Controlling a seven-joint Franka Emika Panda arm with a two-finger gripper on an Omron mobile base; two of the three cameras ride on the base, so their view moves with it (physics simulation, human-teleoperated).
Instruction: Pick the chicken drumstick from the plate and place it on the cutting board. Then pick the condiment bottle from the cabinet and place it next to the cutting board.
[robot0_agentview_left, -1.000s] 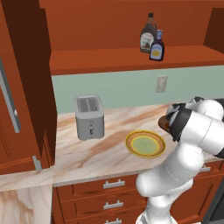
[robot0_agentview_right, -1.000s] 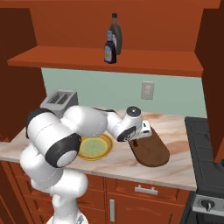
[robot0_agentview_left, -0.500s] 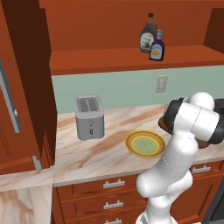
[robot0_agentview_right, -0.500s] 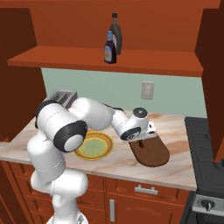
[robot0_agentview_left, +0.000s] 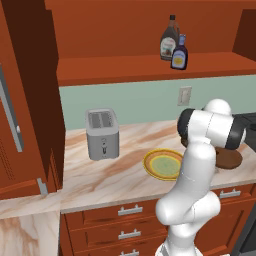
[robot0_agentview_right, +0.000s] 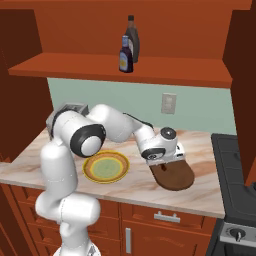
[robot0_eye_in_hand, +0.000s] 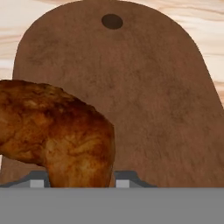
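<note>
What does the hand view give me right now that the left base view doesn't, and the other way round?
Hand view alone: the drumstick close up, lying over the board's near end between the finger tips, and the hole at the board's far end.

Left base view alone: the plate with nothing on it, the toaster, and on the cabinet shelf the blue bottle beside a taller brown bottle.

Both: the board on the marbled counter.
</note>
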